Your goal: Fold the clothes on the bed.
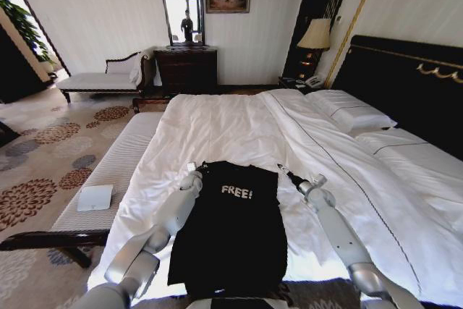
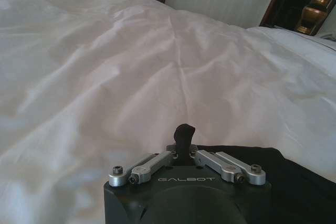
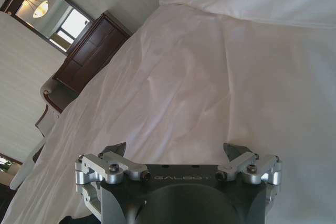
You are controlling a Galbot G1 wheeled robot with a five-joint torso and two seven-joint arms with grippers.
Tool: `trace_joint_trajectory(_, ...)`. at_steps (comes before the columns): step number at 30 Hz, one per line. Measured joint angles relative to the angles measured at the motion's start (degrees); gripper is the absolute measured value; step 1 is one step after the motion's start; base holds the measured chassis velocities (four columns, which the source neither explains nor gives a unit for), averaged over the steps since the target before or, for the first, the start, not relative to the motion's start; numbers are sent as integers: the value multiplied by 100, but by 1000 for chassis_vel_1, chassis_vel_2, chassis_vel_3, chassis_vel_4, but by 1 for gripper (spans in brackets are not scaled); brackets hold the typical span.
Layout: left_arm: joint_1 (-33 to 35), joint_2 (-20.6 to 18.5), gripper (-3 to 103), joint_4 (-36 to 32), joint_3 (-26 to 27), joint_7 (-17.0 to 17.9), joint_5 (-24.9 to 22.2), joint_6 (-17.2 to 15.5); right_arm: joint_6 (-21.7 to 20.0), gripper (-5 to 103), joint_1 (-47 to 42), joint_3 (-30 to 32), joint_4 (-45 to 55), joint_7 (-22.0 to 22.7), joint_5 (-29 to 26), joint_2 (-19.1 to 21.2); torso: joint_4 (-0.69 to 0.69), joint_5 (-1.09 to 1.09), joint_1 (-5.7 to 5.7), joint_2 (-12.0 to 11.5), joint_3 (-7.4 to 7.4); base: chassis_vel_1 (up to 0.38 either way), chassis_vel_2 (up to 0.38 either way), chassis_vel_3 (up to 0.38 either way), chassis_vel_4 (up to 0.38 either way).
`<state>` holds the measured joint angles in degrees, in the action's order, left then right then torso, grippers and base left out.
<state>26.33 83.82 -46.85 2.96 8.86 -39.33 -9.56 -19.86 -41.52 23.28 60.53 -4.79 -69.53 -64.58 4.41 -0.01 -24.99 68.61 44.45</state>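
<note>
The clothes are one black T-shirt [image 1: 231,229] with white "FREE!" lettering. It lies flat as a long narrow rectangle on the near part of the bed [image 1: 239,124]. My left gripper [image 1: 195,169] is at the shirt's far left corner. In the left wrist view that left gripper [image 2: 184,132] is shut, its dark tips pressed together just above the shirt's black edge [image 2: 262,169]. A small bit of black fabric is pinched up between them. By the far right corner, my right gripper [image 1: 283,171] hangs over the white duvet [image 3: 199,87]. Seen from the right wrist, this right gripper [image 3: 176,148] stands open and holds nothing.
A white-cushioned bench [image 1: 116,168] runs along the bed's left side, with a small white folded cloth [image 1: 95,197] on it. Pillows [image 1: 351,113] and the black headboard [image 1: 405,85] are to the right. A dark dresser [image 1: 186,69] and a chaise [image 1: 108,77] stand by the far wall.
</note>
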Motion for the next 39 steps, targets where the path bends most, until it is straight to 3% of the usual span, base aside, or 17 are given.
trace_joint_trajectory(17, -11, -10, 2, 5, -7, 39, -5, -11, -26, 102, 24, -52, -207, 3, 29, -264, 0, 1, 1, 0, 0, 0, 0, 0, 0)
trace_joint_trajectory(23, -35, 14, 2, 19, -10, 35, -6, -13, -57, 96, -19, -45, -236, -2, 85, -253, 1, 1, 1, 0, -1, 0, 0, 0, 0)
trace_joint_trajectory(28, -35, 33, 2, 49, -13, 15, -4, -13, -72, 75, 23, -62, -362, -27, 148, -283, 1, 0, 1, 0, -1, 0, 0, 0, 0)
trace_joint_trajectory(30, -35, 33, 2, 50, -13, 14, -4, -13, -75, 75, 26, -62, -365, -27, 146, -286, 1, 0, 1, 0, -1, 0, 0, 0, 0)
trace_joint_trajectory(32, -40, 33, 2, 66, -17, 5, -3, -13, -82, 58, 35, -62, -383, -28, 146, -300, 1, 1, 1, 0, 0, 0, 0, 0, 0)
trace_joint_trajectory(36, -50, 34, 2, 71, -18, -2, -3, -13, -84, 53, 36, -67, -393, -31, 155, -306, 1, 1, 1, 0, 0, 0, 0, 0, 0)
trace_joint_trajectory(39, -50, 41, 2, 76, -20, -6, -2, -13, -85, 37, 41, -74, -404, -36, 162, -307, 1, 1, 1, 0, -1, 0, 0, 0, 0)
